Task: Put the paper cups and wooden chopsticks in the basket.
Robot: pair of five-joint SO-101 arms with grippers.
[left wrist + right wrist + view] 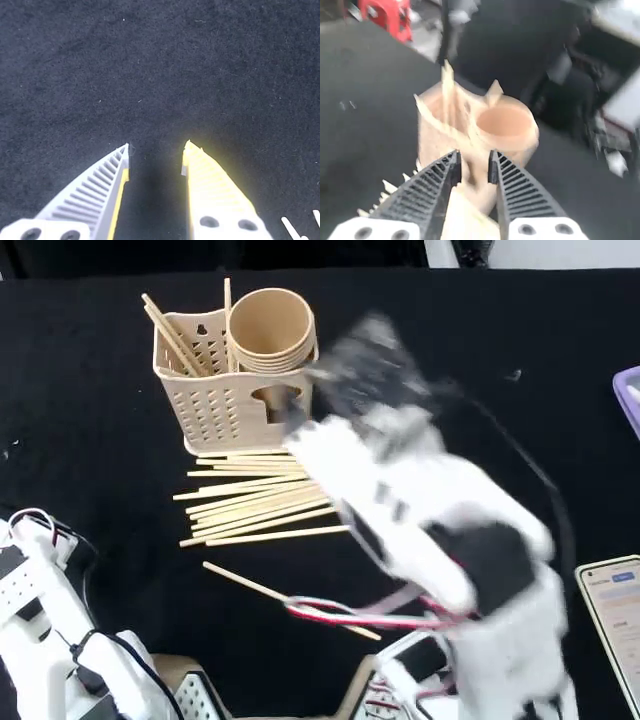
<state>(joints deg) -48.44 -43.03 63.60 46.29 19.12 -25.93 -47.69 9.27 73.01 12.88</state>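
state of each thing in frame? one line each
basket: upright, partly filled
paper cups: stacked, upright in basket
loose chopsticks: lying flat outside basket
left tool: open, empty
right tool: narrowly open, empty
phone: screen lit

We see the basket [215,405] holding stacked paper cups [270,330] and a few wooden chopsticks [175,340]. Loose chopsticks [255,505] lie heaped on the black table [100,470], just beside the basket. The right arm [420,510] is blurred; its end seems to sit by the basket.
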